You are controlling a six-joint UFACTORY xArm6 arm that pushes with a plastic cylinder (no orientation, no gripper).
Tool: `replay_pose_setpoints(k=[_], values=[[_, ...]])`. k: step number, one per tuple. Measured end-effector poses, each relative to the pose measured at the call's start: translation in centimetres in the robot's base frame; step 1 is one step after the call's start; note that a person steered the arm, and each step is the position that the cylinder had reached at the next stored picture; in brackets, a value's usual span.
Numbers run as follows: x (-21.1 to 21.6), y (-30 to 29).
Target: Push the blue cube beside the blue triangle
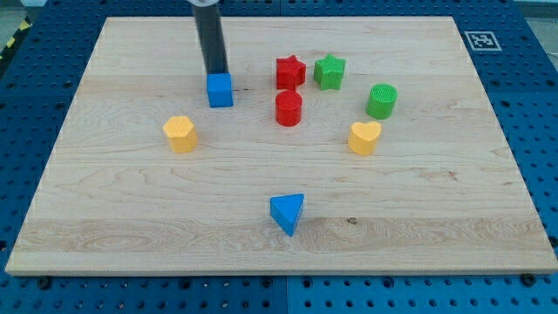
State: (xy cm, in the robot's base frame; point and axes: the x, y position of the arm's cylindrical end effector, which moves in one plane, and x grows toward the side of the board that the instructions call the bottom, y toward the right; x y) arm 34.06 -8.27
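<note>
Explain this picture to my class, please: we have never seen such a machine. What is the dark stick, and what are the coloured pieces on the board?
There is one picture, from one camera looking down at a wooden board. The dark stick is the end of a robot arm. It has no hand and holds nothing; it only pushes. My tip sits just behind the blue cube, at the side towards the view's top. The blue triangle lies apart, near the view's bottom. Also on the board: a red star, a red cylinder, a green star, a green cylinder, a yellow heart and another yellow block.
</note>
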Motion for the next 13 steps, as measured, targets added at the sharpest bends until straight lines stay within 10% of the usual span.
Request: replay_pose_setpoints(k=[13], values=[[15.7, 1.4]])
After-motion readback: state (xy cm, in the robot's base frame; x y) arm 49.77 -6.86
